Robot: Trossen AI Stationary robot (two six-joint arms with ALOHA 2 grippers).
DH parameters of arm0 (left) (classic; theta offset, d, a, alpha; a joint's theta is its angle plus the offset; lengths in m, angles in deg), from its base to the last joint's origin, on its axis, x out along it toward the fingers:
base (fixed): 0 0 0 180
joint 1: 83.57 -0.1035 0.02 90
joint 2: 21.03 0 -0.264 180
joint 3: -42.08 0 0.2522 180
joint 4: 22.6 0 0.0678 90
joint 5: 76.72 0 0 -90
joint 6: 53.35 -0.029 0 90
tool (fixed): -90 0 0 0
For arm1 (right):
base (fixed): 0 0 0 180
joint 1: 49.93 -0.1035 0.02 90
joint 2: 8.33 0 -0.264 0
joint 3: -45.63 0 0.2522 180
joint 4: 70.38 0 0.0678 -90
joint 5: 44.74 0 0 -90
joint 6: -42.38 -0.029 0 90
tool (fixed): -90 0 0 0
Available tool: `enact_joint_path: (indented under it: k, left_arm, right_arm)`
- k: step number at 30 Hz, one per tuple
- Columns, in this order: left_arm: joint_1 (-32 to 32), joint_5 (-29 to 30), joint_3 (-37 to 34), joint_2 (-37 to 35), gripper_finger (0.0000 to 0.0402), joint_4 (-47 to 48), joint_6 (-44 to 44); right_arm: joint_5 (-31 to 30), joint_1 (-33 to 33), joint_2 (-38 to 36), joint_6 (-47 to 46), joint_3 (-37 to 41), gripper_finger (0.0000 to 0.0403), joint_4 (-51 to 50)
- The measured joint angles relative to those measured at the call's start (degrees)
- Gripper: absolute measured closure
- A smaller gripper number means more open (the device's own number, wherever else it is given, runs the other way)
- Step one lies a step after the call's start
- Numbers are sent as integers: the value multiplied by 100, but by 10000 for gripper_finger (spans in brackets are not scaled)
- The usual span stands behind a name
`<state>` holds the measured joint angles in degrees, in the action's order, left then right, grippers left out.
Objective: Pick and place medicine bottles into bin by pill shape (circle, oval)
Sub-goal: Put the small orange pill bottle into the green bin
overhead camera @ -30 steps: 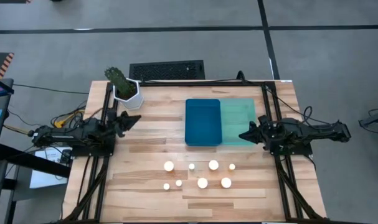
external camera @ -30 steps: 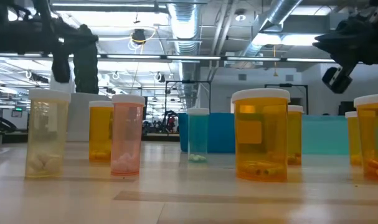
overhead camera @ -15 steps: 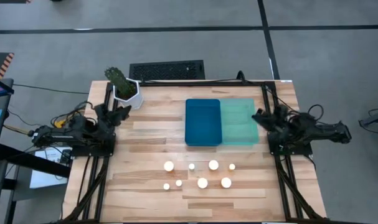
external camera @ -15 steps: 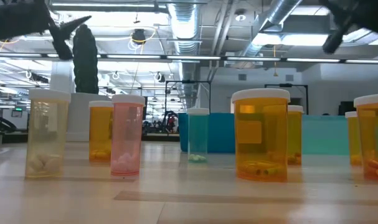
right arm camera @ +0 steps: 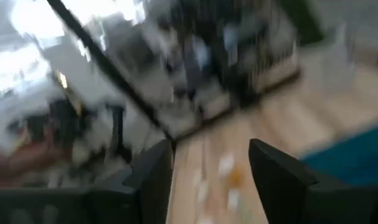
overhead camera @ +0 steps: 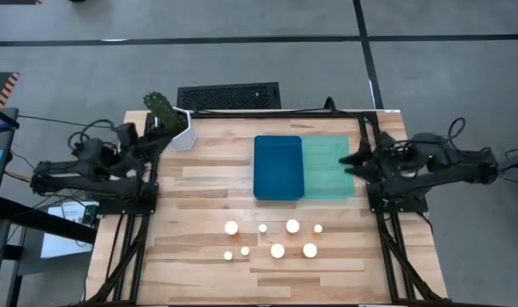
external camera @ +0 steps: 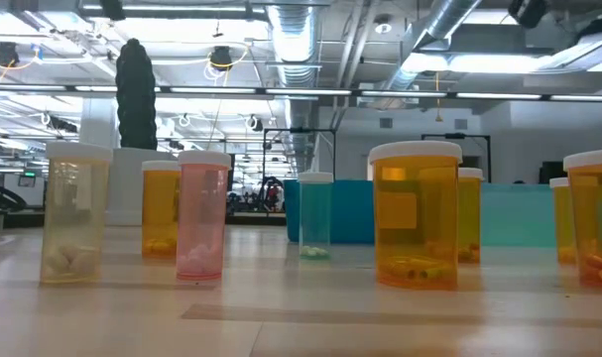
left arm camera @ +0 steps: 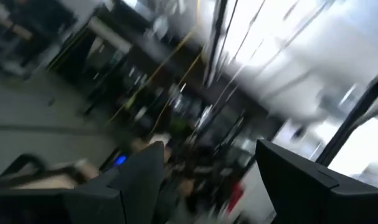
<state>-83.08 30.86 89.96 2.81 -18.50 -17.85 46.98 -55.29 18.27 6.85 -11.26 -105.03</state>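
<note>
Eight bottles stand in a cluster on the bench, just in front of the blue bin. Left tool sits beside the cactus pot, fingers apart. Right tool hangs over the teal bin, fingers apart, nothing held.

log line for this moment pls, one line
phase: pre-grasp | left tool: open, by plant pot | right tool: open, over teal tray | medicine bottles: all on table, none binned
</note>
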Motion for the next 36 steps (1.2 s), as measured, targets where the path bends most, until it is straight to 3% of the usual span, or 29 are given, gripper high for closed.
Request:
enact_joint_path:
  k: [5,9,20,24,27,31,36]
  left_arm:
    - [0,-256,921,861,154,1011,-299]
    - [0,-290,1251,1223,154,1124,-525]
    - [0,-231,1308,1363,154,1204,-591]
    - [0,-231,1308,1363,154,1204,-589]
    - [0,-223,1308,1367,154,1199,-599]
    - [0,-112,1308,1367,154,1188,-659]
    - [0,72,1308,1367,154,1188,-661]
  right_arm:
    - [427,-458,571,-642,-379,177,-1346]
    - [422,-906,803,-1102,-233,191,-1936]
    - [142,-1993,1594,-1556,443,200,-1851]
    - [30,-2371,1959,-1600,442,201,-1491]
    - [-100,-2403,1968,-1370,438,199,-466]
    - [-538,-2042,1754,-884,435,204,611]
    - [-643,-1404,1354,-844,432,215,1158]
